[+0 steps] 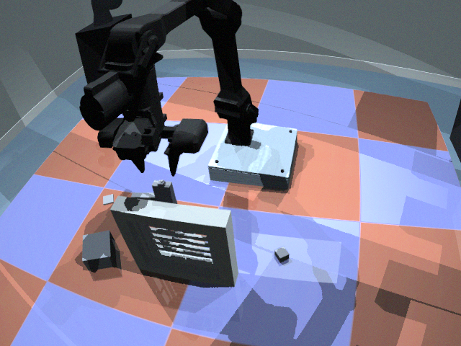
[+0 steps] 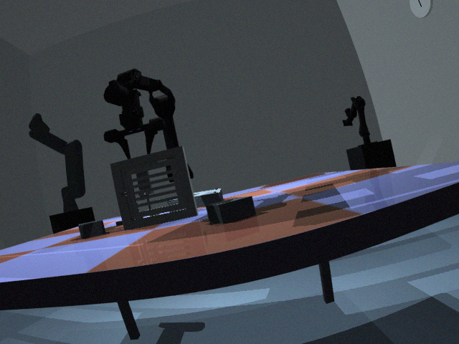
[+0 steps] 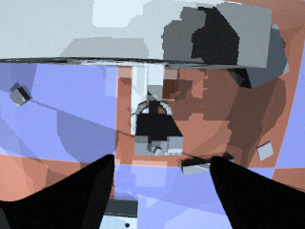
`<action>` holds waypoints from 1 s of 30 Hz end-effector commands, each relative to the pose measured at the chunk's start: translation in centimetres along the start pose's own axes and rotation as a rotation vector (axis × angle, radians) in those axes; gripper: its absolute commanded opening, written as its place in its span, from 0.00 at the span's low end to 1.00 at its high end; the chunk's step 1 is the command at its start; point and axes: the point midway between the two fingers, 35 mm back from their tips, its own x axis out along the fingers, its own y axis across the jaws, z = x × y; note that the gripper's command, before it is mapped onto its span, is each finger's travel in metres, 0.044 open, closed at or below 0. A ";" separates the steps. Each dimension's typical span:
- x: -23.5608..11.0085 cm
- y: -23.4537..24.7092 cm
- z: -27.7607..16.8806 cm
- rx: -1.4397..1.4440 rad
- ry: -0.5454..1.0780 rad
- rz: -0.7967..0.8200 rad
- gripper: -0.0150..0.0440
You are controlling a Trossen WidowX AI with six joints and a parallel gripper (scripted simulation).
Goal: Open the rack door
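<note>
The grey rack frame (image 1: 221,218) (image 2: 116,192) (image 3: 110,29) stands upright on the checkered table, with a slatted door in it that looks closed. The upright handle (image 1: 163,192) (image 3: 158,145) is a dark grey block on the arm's side of the frame. My gripper (image 1: 157,173) (image 2: 138,155) (image 3: 163,162) is open and empty, pointing down. In the top view its fingertips hang just above and behind the handle's top; in the wrist view the handle's top lies between and a little beyond the tips. I see no contact. The handle is not clearly visible in the exterior view.
A grey box (image 1: 97,247) and a white tile (image 1: 108,199) (image 3: 265,151) lie at the frame's left in the top view. A small cube (image 1: 282,254) (image 3: 20,94) lies to its right. The arm's pale base (image 1: 260,160) is behind. Another dark box (image 2: 232,210) shows in the exterior view.
</note>
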 end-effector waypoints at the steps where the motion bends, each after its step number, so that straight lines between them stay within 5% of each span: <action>1: 0.3 0.0 0.0 -0.004 0.011 0.010 0.74; 30: 5.0 0.0 0.1 -0.004 0.011 0.010 0.74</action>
